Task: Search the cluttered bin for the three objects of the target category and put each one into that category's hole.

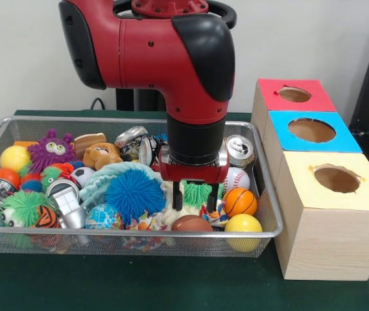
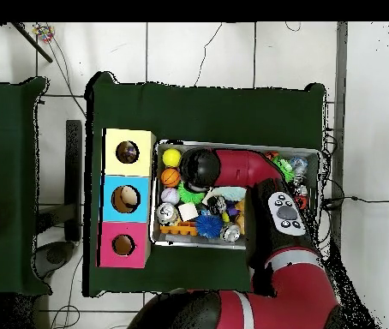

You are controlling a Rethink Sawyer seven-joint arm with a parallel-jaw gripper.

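The wire-mesh bin [image 1: 132,232] is full of toys; in the overhead view [image 2: 236,143] my arm covers much of it. My gripper [image 1: 194,198] is low in the bin's right half, open, with its fingers on either side of a green spiky ball [image 1: 197,192]. A white rope bundle flecked with colours [image 1: 146,223] lies by the front rim, left of the gripper. Another flecked bundle [image 1: 218,209] shows beside the right finger. The yellow-topped box's hole [image 1: 336,178] is right of the bin and nearest the camera; it also shows in the overhead view [image 2: 128,152]. From overhead the gripper is hidden under the arm.
A blue spiky ball [image 1: 134,194], a small basketball [image 1: 240,201], a yellow ball [image 1: 243,223], a brown football [image 1: 191,223] and a baseball [image 1: 236,179] crowd round the gripper. A can [image 1: 239,150] lies behind. The blue-topped box [image 1: 312,130] and red-topped box [image 1: 294,94] stand beyond the yellow one.
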